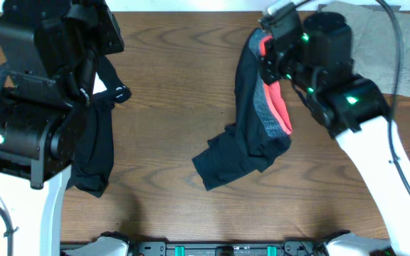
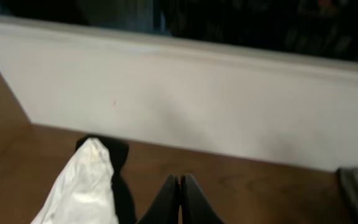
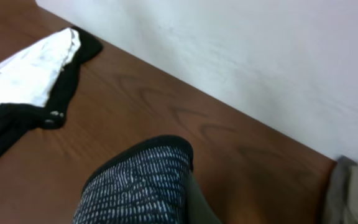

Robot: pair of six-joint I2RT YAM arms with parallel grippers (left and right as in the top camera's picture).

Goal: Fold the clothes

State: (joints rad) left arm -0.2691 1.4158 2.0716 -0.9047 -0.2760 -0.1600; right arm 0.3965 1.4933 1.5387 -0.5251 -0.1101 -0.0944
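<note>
Leggings [image 1: 248, 135] are clamped by the right jaws, while the left jaws are seen clenched above the counter [image 1: 169, 85].

A robot test bench: wooden table [image 1: 176, 71] against a plain white wall [image 2: 197, 99].

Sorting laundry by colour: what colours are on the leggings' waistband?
The waistband is speckled grey with a red-orange lining, clearest in the overhead view.

R fingers unseen behind leggings [image 3: 135, 186]
</note>
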